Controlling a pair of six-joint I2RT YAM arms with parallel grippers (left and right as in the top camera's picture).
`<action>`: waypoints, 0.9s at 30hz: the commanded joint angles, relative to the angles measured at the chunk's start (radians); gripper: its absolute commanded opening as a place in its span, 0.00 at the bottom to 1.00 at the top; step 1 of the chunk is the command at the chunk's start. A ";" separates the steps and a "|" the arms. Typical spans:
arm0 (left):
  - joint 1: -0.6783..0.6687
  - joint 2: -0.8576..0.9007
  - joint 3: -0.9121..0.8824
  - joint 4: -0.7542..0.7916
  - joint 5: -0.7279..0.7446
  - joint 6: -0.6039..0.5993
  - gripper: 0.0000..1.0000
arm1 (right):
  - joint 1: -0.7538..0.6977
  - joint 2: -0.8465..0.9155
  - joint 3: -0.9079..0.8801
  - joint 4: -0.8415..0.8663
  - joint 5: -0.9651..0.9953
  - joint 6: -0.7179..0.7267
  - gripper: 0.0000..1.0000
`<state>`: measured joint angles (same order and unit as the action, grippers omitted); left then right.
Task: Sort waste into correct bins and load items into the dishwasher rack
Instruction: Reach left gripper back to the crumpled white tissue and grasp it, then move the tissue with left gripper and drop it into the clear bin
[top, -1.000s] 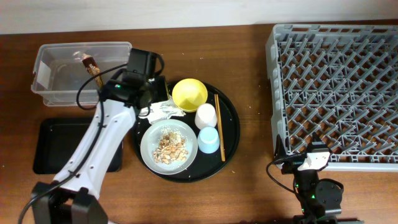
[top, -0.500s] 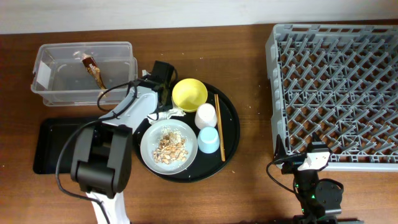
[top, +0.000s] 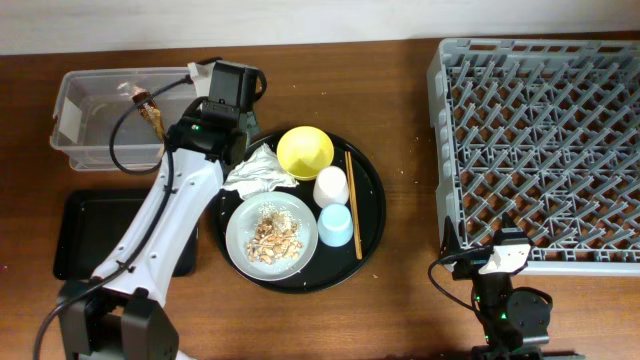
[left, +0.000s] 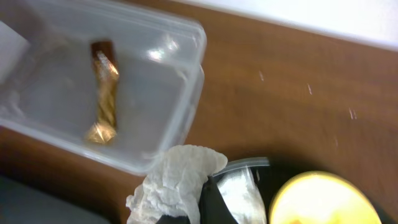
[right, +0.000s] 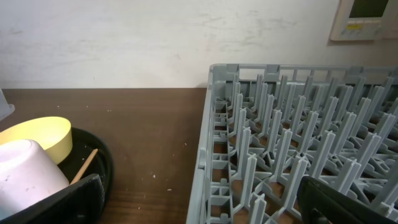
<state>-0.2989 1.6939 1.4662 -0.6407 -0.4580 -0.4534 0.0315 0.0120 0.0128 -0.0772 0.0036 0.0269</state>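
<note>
My left gripper (top: 238, 160) is shut on a crumpled white paper wrapper (top: 257, 172) at the left rim of the round black tray (top: 377, 215). In the left wrist view the wrapper (left: 177, 180) bulges out of the dark fingers (left: 208, 199), just short of the clear tub (left: 186, 93). A gold-foil wrapper (left: 104, 93) lies inside that tub (top: 72, 110). On the round tray stand the yellow bowl (top: 305, 152), white cup (top: 330, 186), light blue cup (top: 335, 226), chopsticks (top: 353, 205) and the grey plate (top: 240, 240) heaped with beige scraps (top: 273, 234). My right gripper (right: 205, 208) stands open beside the rack (top: 540, 140), holding nothing.
A flat black tray (top: 85, 235) lies at the front left, below the tub. The rack's near left corner (right: 214, 143) rises right in front of the right gripper. Bare wooden table (top: 405, 130) runs between the round tray and the rack.
The left gripper has closed on the white wrapper and risen, drawing it up and left towards the tub. The right arm has not moved.
</note>
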 joint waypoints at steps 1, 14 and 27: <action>0.064 -0.020 0.012 0.123 -0.149 0.034 0.01 | -0.006 -0.006 -0.007 -0.004 0.009 0.003 0.98; 0.328 0.151 0.010 0.354 -0.068 0.332 0.76 | -0.006 -0.006 -0.007 -0.004 0.009 0.003 0.98; 0.190 -0.064 -0.002 -0.181 0.542 0.333 0.65 | -0.006 -0.006 -0.007 -0.004 0.009 0.003 0.98</action>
<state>-0.0734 1.6329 1.4784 -0.7254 -0.0532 -0.1238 0.0315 0.0143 0.0128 -0.0769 0.0036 0.0261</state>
